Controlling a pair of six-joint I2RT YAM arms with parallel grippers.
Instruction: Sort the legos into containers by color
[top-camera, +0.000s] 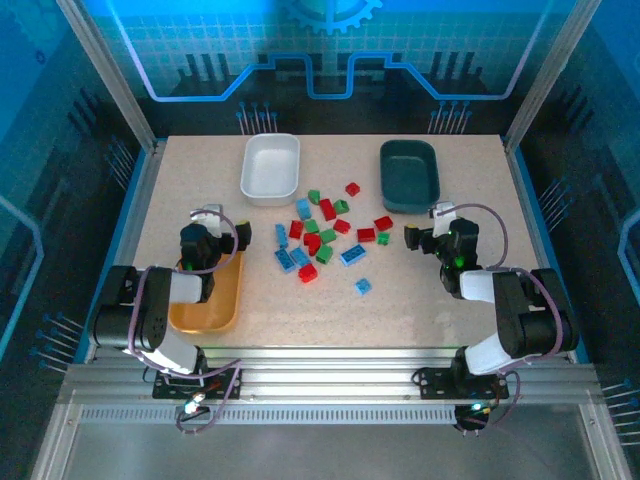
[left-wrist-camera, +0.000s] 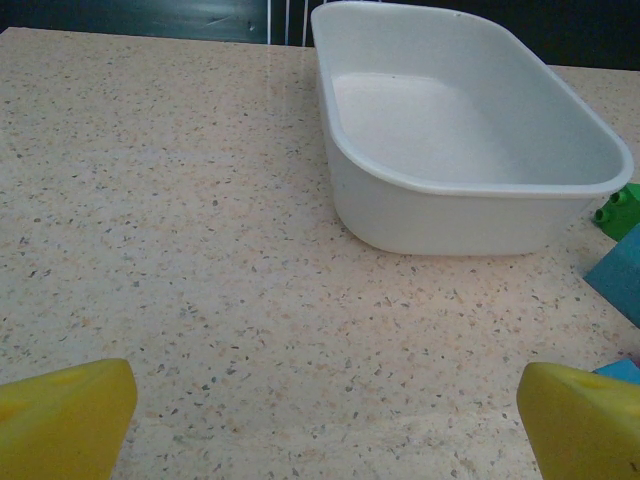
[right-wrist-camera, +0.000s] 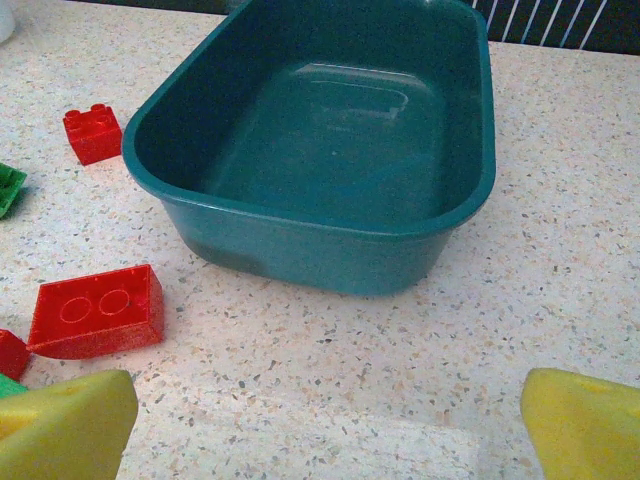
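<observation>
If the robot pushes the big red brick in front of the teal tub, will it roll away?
Probably not. The red two-stud plastic brick lies flat with square edges, so it should slide on the speckled tabletop rather than roll or tip. It looks small, hard and glossy: likely light, stiff, and a bit slippery to grip.

White tray (left-wrist-camera: 470, 150) on speckled table (left-wrist-camera: 170, 250) — green brick (left-wrist-camera: 622, 210) beside it — yellow fingertips (left-wrist-camera: 60, 420) wide apart.

Orange tray (top-camera: 215, 308) part-hidden under left arm (top-camera: 160, 305); blue lego (left-wrist-camera: 617, 282) cut by rt edge.
</observation>
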